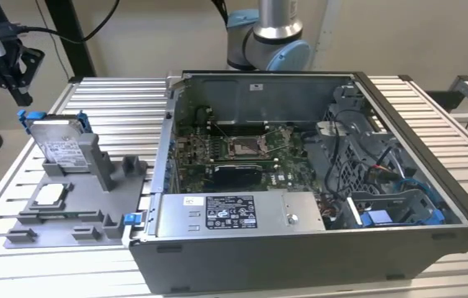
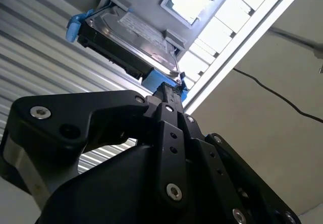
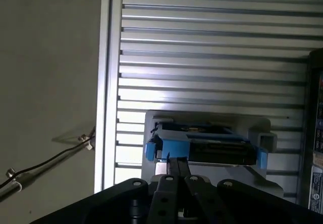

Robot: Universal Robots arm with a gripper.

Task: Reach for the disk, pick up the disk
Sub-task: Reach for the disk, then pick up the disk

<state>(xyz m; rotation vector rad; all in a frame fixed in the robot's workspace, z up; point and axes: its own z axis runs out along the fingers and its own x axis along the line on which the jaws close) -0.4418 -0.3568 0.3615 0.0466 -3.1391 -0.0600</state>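
Observation:
The disk (image 1: 56, 139) is a silver-grey hard drive with a white label and a blue frame. It stands tilted on edge in a grey holder (image 1: 93, 161) at the exterior view's left. My black gripper (image 1: 23, 96) hangs above and a little behind the disk, apart from it, with its fingers shut and nothing between them. In both wrist views the shut fingertips point at the blue end of the disk (image 2: 131, 37) (image 3: 202, 146), with the gripper (image 2: 164, 89) (image 3: 176, 160) a short gap away.
A small square silver chip (image 1: 49, 194) lies on the grey fixture plate (image 1: 68, 217) in front of the disk. An open computer case (image 1: 300, 186) with a grey box (image 1: 234, 214) stands just to the exterior view's right. The slatted metal table (image 1: 118, 105) ends close to the holder.

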